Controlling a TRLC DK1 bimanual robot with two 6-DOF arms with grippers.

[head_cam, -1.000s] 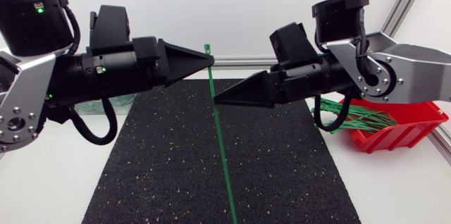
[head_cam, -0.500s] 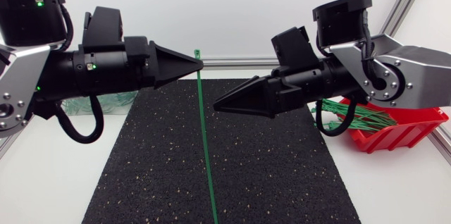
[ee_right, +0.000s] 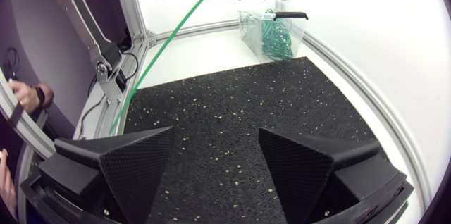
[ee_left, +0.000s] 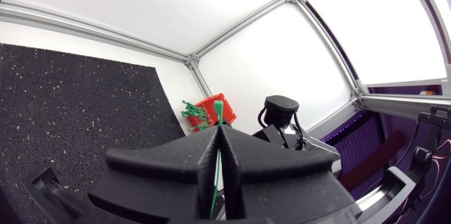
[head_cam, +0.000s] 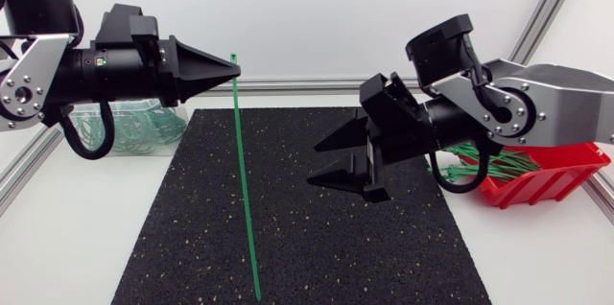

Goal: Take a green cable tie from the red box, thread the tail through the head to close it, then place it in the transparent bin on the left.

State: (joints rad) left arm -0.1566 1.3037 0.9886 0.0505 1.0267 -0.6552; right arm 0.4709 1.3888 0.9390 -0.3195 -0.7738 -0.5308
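The left black wedge-fingered gripper point(head_cam: 230, 72), clamped on a straight green plastic cable tie point(head_cam: 245, 190), pulled clear as the right gripper point(head_cam: 314, 164) opened, leaving it unthreaded.

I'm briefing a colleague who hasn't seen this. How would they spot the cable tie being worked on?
Find the black mat in the table's middle, then the left gripper above its far left corner. Shut in its tip is one green cable tie, hanging straight down over the mat. Unlike the bundles in the red box and transparent bin, it is single, straight and held.
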